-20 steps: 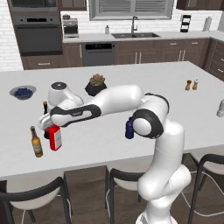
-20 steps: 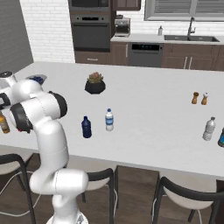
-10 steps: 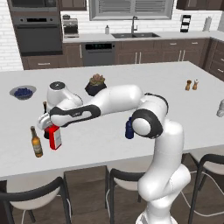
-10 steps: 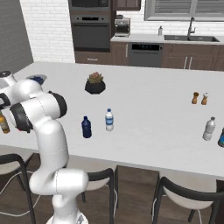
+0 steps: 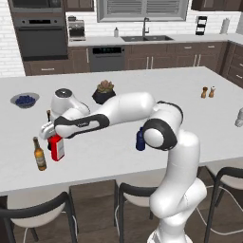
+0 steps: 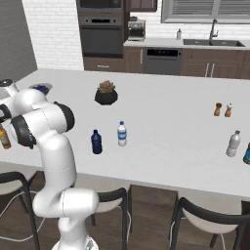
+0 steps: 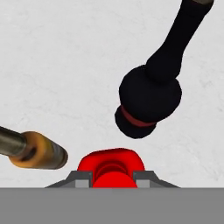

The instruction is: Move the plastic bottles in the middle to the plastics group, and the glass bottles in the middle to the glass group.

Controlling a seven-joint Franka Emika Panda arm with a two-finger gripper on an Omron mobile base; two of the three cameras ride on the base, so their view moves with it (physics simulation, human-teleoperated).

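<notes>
Your gripper is clamped on the red bottle, jaws on either side of its cap, bottle standing upright on the counter directly under the hand. The amber beer bottle is just beside it on one side, the dark round bottle close on the other. The dark-blue bottle and the water bottle stand side by side well away from the gripper, mid-counter
</notes>
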